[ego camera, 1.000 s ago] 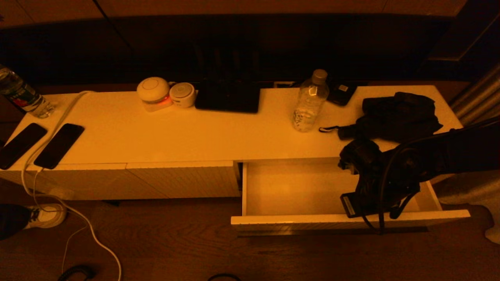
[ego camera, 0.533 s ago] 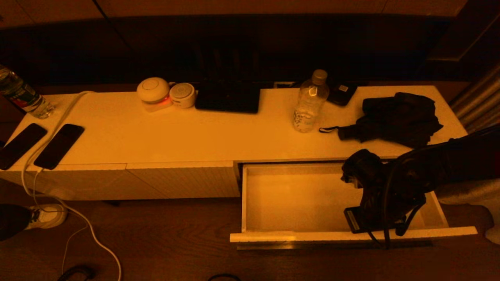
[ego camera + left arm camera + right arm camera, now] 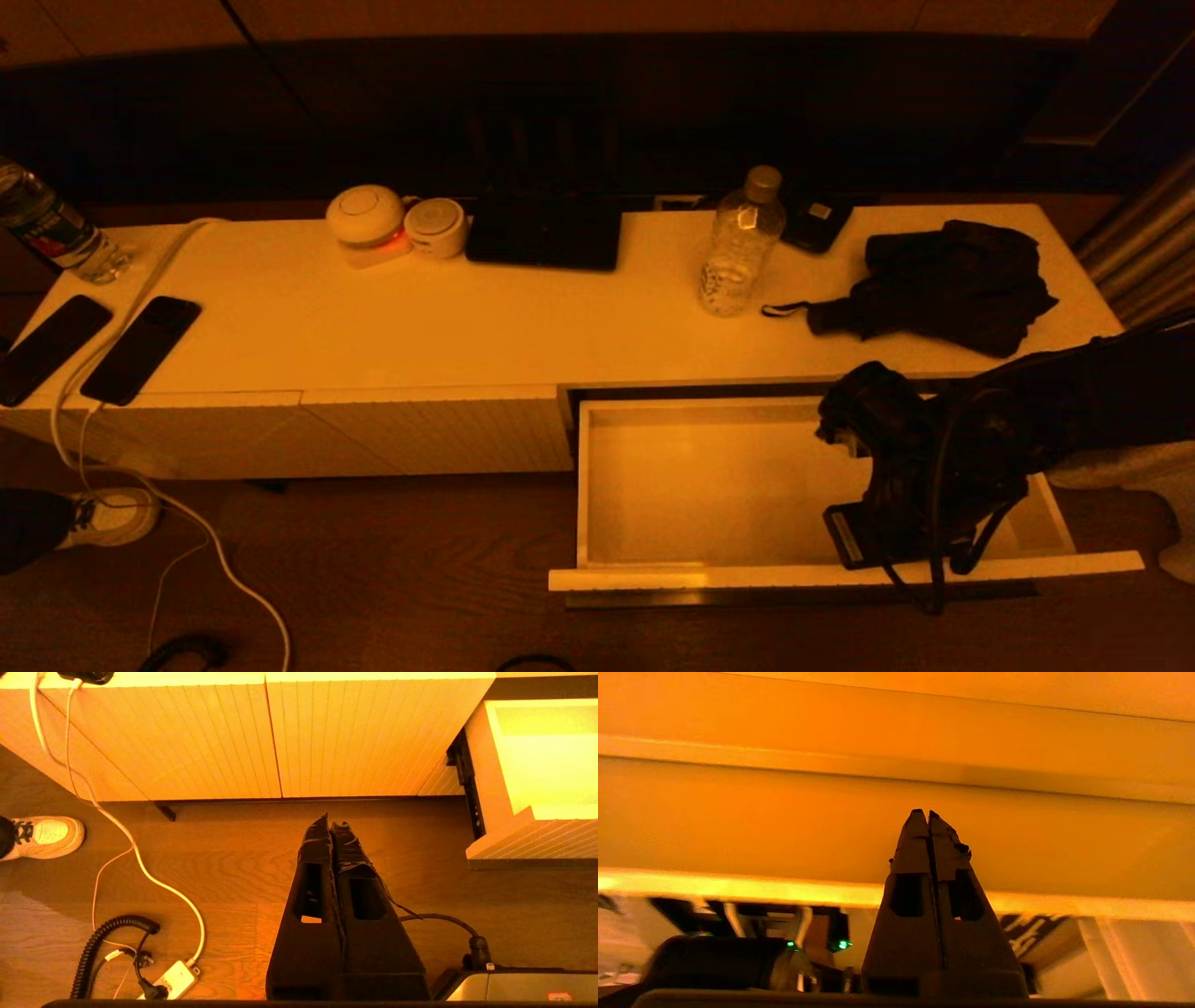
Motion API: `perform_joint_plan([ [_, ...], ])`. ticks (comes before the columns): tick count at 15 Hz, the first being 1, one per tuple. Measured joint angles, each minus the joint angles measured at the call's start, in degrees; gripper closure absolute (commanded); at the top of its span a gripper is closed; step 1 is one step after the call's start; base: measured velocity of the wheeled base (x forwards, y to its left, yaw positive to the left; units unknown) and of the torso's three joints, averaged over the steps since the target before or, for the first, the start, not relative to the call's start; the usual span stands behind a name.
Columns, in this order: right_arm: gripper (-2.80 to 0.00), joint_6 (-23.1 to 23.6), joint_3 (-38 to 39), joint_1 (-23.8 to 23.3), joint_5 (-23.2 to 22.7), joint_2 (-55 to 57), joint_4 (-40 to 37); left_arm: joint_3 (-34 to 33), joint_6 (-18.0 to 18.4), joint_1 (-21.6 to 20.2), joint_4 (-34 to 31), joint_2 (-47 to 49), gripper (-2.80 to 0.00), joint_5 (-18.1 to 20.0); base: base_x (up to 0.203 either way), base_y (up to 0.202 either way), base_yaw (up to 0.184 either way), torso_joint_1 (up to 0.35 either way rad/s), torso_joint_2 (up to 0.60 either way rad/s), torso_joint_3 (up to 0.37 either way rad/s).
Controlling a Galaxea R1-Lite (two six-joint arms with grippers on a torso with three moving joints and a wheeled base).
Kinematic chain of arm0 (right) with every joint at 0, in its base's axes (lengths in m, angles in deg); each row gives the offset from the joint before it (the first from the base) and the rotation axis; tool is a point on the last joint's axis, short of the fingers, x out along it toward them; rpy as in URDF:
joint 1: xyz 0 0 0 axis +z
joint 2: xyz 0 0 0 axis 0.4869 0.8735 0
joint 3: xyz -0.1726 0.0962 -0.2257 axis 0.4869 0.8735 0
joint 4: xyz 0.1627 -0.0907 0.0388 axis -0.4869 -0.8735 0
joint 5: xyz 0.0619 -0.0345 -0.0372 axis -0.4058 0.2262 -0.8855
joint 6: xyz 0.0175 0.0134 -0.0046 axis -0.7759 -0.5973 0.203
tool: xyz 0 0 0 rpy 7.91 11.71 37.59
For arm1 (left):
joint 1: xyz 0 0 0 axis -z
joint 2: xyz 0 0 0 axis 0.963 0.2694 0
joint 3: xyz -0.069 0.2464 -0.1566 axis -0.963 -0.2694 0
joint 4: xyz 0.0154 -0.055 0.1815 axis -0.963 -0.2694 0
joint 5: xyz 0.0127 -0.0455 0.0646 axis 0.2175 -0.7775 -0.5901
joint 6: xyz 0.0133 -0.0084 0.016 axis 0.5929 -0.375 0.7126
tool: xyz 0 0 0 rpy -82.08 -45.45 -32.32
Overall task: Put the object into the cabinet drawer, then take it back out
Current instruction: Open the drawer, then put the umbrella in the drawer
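Observation:
The cabinet drawer (image 3: 747,577) stands pulled out at the cabinet's right half, and the part of its pale inside that shows is bare. Its ribbed front (image 3: 537,837) also shows in the left wrist view. My right arm's wrist (image 3: 910,467) hangs over the drawer's front right corner and hides the fingers there. The right gripper (image 3: 927,813) is shut with nothing between its fingers, its tips close to a pale panel of the drawer. My left gripper (image 3: 331,822) is shut and empty, low over the wooden floor before the slotless ribbed panels (image 3: 271,737).
On the cabinet top stand a clear water bottle (image 3: 742,245), a black folded umbrella (image 3: 938,280), a dark flat device (image 3: 546,233), two round white gadgets (image 3: 392,224) and two phones (image 3: 140,347). White cables (image 3: 140,858), a power strip and a shoe (image 3: 103,513) are on the floor.
The drawer has slid further out toward me, and my right arm has moved back with it. The things on the cabinet top have stayed put.

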Motion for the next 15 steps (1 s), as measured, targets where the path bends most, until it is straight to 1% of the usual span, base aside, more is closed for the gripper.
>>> perform_joint_plan([
  [2, 0.00, -0.8, -0.3, -0.1, 1.0, -1.7, 4.9, 0.0, 0.0, 0.0, 0.0, 0.0, 0.00, 0.0, 0.000, 0.000, 0.000, 0.000, 0.00, 0.000],
  [4, 0.00, 0.3, -0.9, -0.3, 4.1, -4.6, 10.5, 0.0, 0.0, 0.0, 0.0, 0.0, 0.00, 0.0, 0.000, 0.000, 0.000, 0.000, 0.00, 0.000],
  [5, 0.00, 2.3, -1.1, -0.6, 6.0, -6.4, 11.9, 0.0, 0.0, 0.0, 0.0, 0.0, 0.00, 0.0, 0.000, 0.000, 0.000, 0.000, 0.00, 0.000],
  [6, 0.00, 6.0, -1.1, -0.9, 7.5, -8.6, 12.1, 0.0, 0.0, 0.0, 0.0, 0.0, 0.00, 0.0, 0.000, 0.000, 0.000, 0.000, 0.00, 0.000],
  [8, 0.00, 15.6, -0.9, -2.0, 8.8, -13.3, 12.3, 0.0, 0.0, 0.0, 0.0, 0.0, 0.00, 0.0, 0.000, 0.000, 0.000, 0.000, 0.00, 0.000],
  [11, 0.00, 33.7, -0.9, -4.7, 9.3, -20.3, 12.4, 0.0, 0.0, 0.0, 0.0, 0.0, 0.00, 0.0, 0.000, 0.000, 0.000, 0.000, 0.00, 0.000],
  [12, 0.00, 40.5, -0.8, -5.7, 9.4, -22.1, 12.7, 0.0, 0.0, 0.0, 0.0, 0.0, 0.00, 0.0, 0.000, 0.000, 0.000, 0.000, 0.00, 0.000],
  [15, 0.00, 63.8, 0.4, -8.6, 9.3, -26.5, 13.1, 0.0, 0.0, 0.0, 0.0, 0.0, 0.00, 0.0, 0.000, 0.000, 0.000, 0.000, 0.00, 0.000],
])
